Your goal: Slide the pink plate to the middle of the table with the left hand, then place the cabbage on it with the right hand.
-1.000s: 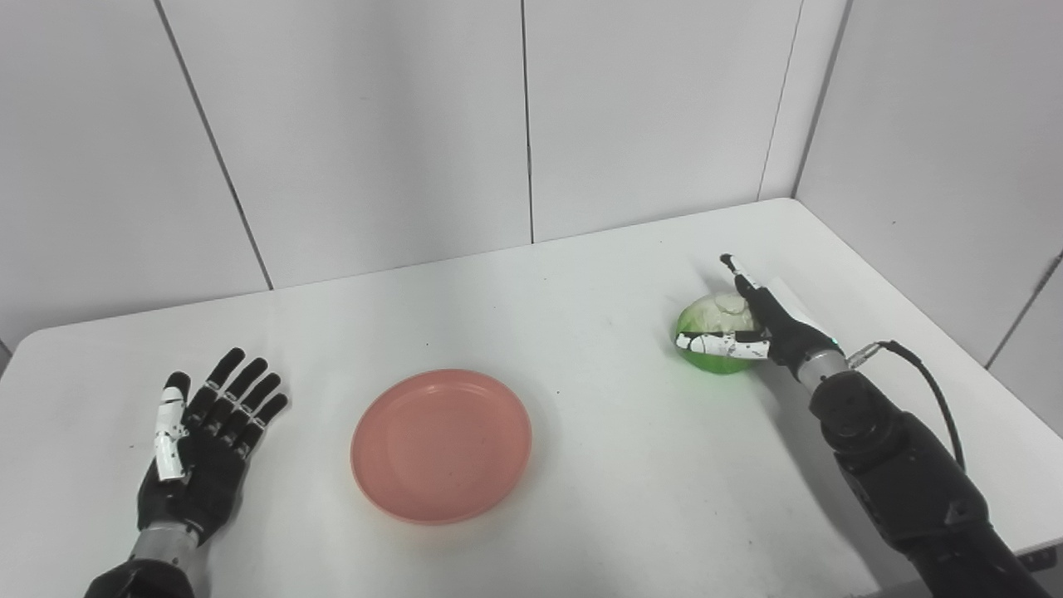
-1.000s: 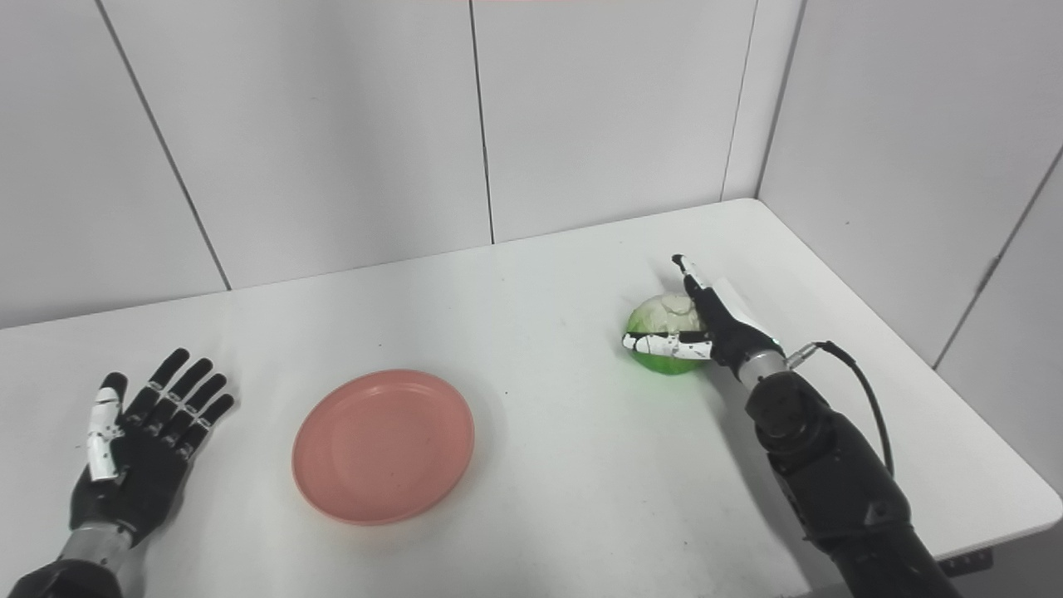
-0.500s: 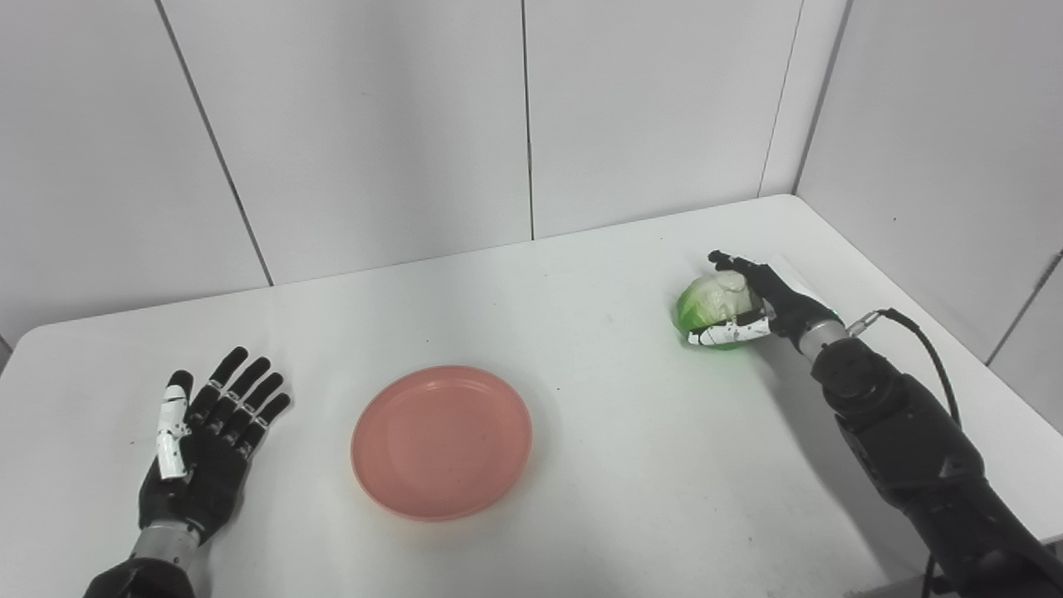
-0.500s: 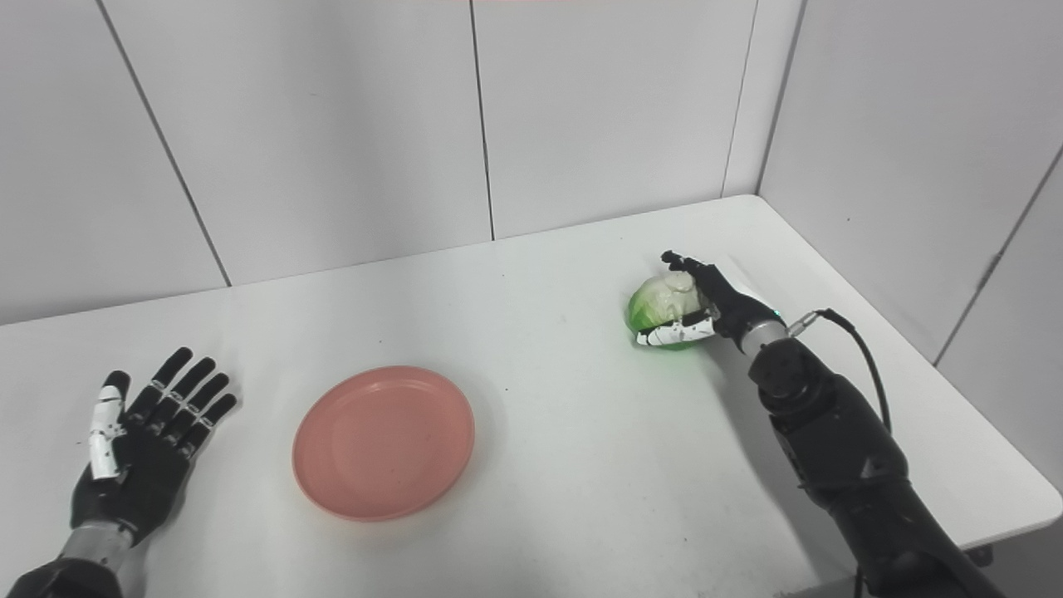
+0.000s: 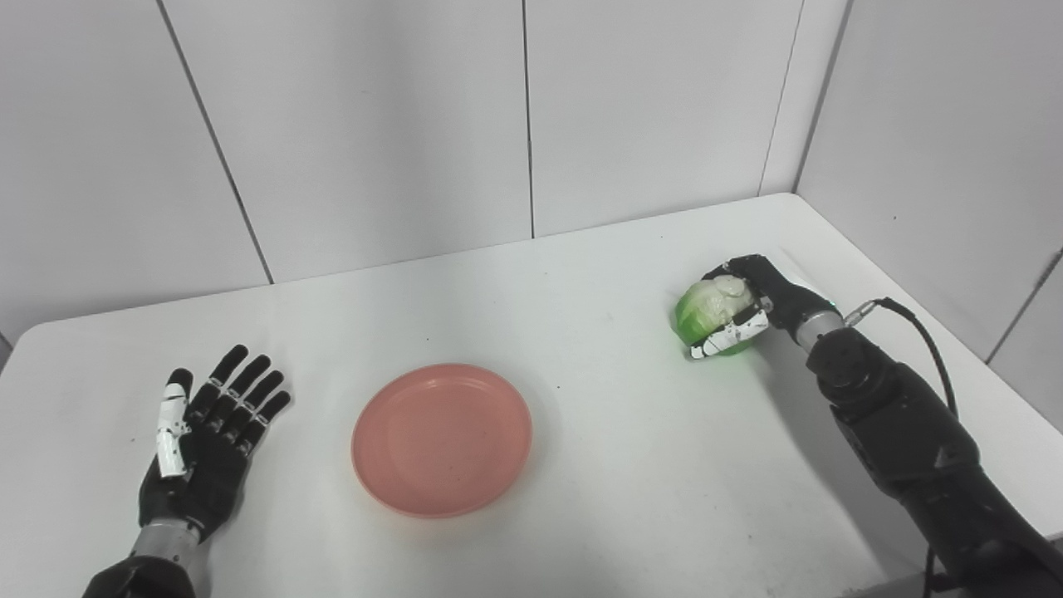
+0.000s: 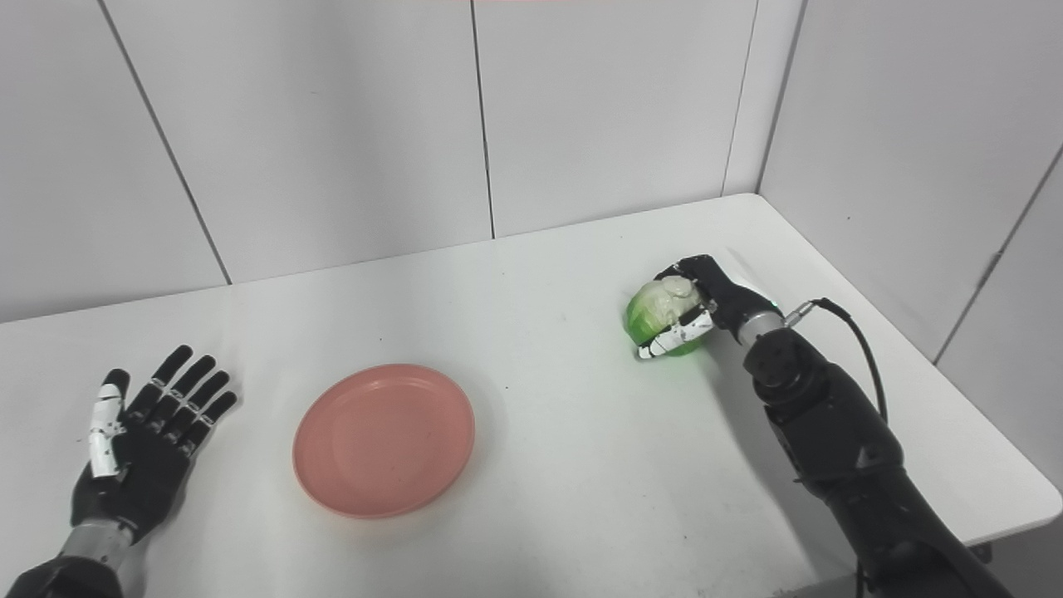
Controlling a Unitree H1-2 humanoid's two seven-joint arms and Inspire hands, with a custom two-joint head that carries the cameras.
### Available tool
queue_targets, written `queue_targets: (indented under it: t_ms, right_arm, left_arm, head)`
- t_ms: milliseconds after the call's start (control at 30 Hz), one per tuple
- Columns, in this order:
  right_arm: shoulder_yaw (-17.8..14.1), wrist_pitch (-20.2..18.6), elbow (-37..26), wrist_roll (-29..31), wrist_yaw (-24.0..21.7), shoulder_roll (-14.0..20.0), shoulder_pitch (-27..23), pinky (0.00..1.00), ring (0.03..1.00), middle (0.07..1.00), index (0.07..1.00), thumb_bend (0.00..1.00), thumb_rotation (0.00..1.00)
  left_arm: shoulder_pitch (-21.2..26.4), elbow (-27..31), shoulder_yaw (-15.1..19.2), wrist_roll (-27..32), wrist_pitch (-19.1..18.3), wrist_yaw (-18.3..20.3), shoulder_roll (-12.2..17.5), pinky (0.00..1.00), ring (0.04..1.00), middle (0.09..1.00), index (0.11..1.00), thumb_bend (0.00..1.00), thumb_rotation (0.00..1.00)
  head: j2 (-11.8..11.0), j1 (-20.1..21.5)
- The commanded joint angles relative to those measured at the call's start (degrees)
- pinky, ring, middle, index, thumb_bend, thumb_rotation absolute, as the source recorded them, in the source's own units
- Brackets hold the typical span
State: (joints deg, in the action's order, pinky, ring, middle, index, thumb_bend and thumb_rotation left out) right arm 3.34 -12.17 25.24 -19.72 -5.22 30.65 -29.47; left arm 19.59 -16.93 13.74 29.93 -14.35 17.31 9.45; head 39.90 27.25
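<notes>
The pink plate (image 5: 442, 438) lies flat on the white table (image 5: 598, 274), slightly left of centre. A green and pale cabbage (image 5: 706, 312) is at the right side, wrapped by my right hand (image 5: 751, 303), whose fingers curl over its top and thumb presses under its front; it looks raised a little off the table. My left hand (image 5: 203, 444) rests palm up on the table at the far left, fingers spread, holding nothing, a hand's width from the plate.
White wall panels (image 5: 374, 124) stand close behind the table and along its right side. A black cable (image 5: 918, 332) loops from my right wrist. The table's right edge (image 6: 1021, 490) runs near my right forearm.
My right hand closed its fingers around the cabbage and tilted and raised it slightly. The left hand and the plate have stayed where they were.
</notes>
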Motion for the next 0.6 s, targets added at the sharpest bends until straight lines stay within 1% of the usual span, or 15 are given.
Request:
queue_targets:
  t_ms: [0, 100, 267, 400, 467, 500, 567]
  right_arm:
    - [0.0, -1.4, -0.2, 0.1, -0.2, -0.1, -0.2, 0.45, 0.465, 0.477, 0.494, 0.53, 0.0]
    - [0.1, -1.4, -0.4, -0.4, 0.7, -0.1, -0.2, 0.43, 0.462, 0.476, 0.495, 0.53, 0.0]
    - [-1.3, -1.6, -2.0, 0.7, 2.0, -0.7, 0.4, 0.41, 0.458, 0.469, 0.503, 0.53, 0.0]
    - [-2.7, -1.8, -7.1, 1.4, 2.6, -0.9, 1.7, 0.41, 0.463, 0.47, 0.507, 0.53, 0.0]
    - [-3.2, -1.6, -10.0, 1.7, 2.6, -1.0, 2.1, 0.41, 0.455, 0.463, 0.516, 0.53, 0.0]
    - [-3.1, -2.2, -12.3, 1.4, 2.3, -1.1, 2.2, 0.4, 0.449, 0.458, 0.52, 0.53, 0.0]
    - [-2.9, -3.1, -14.8, 1.1, 1.8, -1.1, 2.3, 0.41, 0.454, 0.46, 0.519, 0.53, 0.0]
  left_arm:
    - [0.2, -0.1, -0.3, -0.3, -0.1, 0.4, 0.6, 0.83, 0.839, 0.834, 0.834, 0.44, 1.0]
    - [0.2, 0.0, -0.3, -0.4, -0.1, 0.3, 0.5, 0.85, 0.849, 0.842, 0.838, 0.45, 1.0]
    - [0.3, -0.3, -0.4, -0.5, 0.6, 0.7, 0.5, 0.85, 0.852, 0.846, 0.841, 0.45, 1.0]
    - [0.2, -0.4, -0.5, -0.4, 0.9, 1.1, 0.3, 0.84, 0.85, 0.844, 0.84, 0.44, 1.0]
    - [0.1, -0.4, -0.6, -0.5, 1.2, 1.4, 0.2, 0.86, 0.86, 0.854, 0.85, 0.44, 1.0]
    - [0.1, -0.4, -0.6, -0.3, 1.2, 1.4, 0.0, 0.86, 0.862, 0.857, 0.853, 0.44, 1.0]
    - [0.1, -0.4, -0.6, -0.1, 1.1, 1.3, -0.3, 0.86, 0.862, 0.858, 0.856, 0.44, 1.0]
  head:
    - [0.1, -0.1]
    - [0.0, -0.3]
    - [-0.3, -0.8]
    - [-0.4, -1.6]
    - [-0.4, -2.2]
    - [-0.5, -2.7]
    - [-0.5, -2.8]
